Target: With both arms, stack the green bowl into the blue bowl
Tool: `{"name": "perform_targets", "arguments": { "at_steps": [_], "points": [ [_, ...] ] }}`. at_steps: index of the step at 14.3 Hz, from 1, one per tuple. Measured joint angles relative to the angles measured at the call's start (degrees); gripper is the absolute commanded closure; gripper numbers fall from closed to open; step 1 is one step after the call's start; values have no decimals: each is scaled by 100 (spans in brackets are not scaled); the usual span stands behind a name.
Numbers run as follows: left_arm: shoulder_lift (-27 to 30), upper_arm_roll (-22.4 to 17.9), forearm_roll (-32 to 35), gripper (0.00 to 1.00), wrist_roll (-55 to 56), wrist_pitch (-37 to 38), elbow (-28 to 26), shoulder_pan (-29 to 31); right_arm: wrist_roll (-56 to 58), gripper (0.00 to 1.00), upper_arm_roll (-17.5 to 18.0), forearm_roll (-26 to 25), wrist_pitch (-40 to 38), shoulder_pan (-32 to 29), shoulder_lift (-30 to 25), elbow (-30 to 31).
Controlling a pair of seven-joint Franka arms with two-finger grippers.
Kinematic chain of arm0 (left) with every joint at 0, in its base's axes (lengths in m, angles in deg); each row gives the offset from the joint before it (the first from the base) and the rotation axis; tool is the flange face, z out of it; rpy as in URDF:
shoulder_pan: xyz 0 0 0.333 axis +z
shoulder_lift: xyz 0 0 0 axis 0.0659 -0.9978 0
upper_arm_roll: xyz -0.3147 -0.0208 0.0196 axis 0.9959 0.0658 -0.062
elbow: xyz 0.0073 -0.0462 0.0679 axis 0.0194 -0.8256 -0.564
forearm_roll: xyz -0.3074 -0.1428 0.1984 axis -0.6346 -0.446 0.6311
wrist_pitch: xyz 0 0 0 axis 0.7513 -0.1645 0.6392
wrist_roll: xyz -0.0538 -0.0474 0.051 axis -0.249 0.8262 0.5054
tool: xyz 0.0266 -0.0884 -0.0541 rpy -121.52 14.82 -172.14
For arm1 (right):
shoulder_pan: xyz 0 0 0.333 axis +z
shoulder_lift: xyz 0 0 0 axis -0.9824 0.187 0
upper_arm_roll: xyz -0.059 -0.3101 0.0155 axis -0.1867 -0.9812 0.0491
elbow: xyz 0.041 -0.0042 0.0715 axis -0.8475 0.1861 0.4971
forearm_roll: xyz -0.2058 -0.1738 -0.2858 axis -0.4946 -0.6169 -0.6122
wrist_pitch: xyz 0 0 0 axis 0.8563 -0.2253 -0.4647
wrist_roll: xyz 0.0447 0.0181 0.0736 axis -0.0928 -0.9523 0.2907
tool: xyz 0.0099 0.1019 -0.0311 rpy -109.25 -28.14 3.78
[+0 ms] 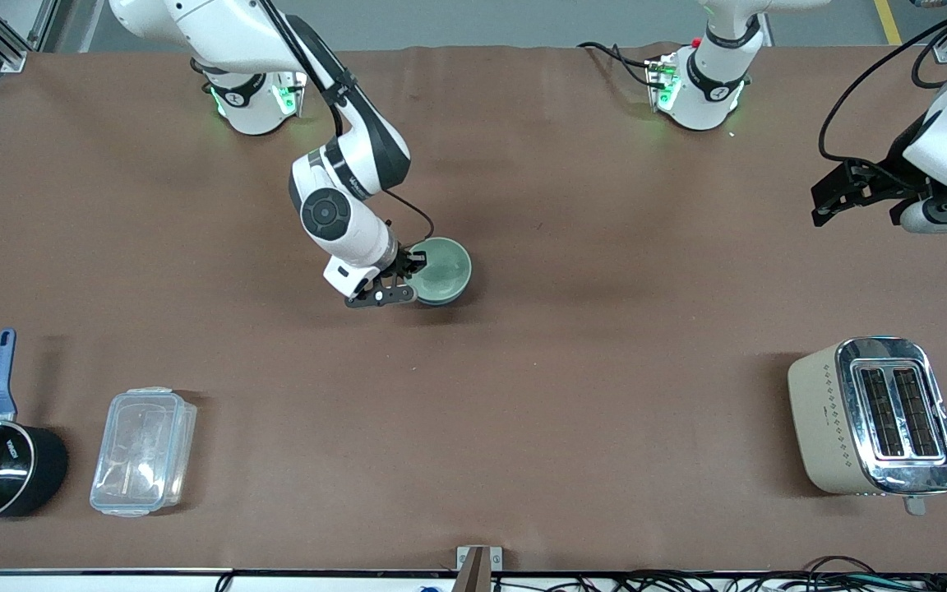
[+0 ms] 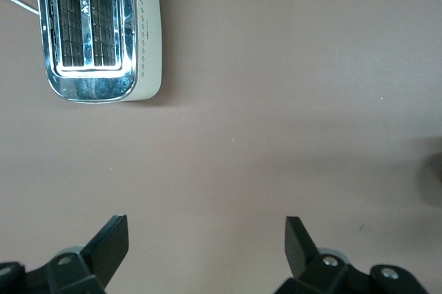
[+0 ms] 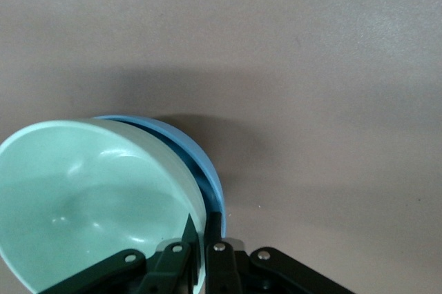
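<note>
A: Front view — where is the green bowl?
B: Just above the middle of the frame. The green bowl (image 1: pixel 441 270) sits in the blue bowl (image 1: pixel 439 299), of which only a thin rim shows below it. The right gripper (image 1: pixel 402 278) is clenched on the green bowl's rim, on the side toward the right arm's end of the table.

A: And the other arm?
B: The left gripper (image 1: pixel 829 199) hangs at the frame's right edge, over the table (image 1: pixel 605 395) above the toaster (image 1: pixel 872 415), waiting, well apart from the bowls.

A: Left wrist view?
B: The left gripper (image 2: pixel 207 235) has its fingers spread wide on nothing; the toaster (image 2: pixel 100 28) lies in the upper left corner. No bowl shows.

A: Right wrist view?
B: The green bowl (image 3: pixel 90 197) fills the lower left, tilted inside the blue bowl (image 3: pixel 204 170), whose rim curves around it. The right gripper (image 3: pixel 202 228), at bottom centre, pinches the green rim, one finger inside and one between the two rims. Judged from this, release turns on that outer finger clearing the blue rim.
</note>
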Motion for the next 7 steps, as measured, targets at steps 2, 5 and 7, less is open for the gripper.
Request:
{"name": "perform_targets", "arguments": {
  "at_steps": [2,5,7],
  "points": [
    [-55,2,0,0,10,-41,-1,-10,0,54,-7,1,-2,0,5,0],
    [-128,10,0,0,18,-214,-1,-41,1,5,-31,2,-79,0,3,-5],
    [-135,17,0,0,18,-238,-1,-48,9,0,-81,2,-216,-6,-57,-46]
  ]
}}
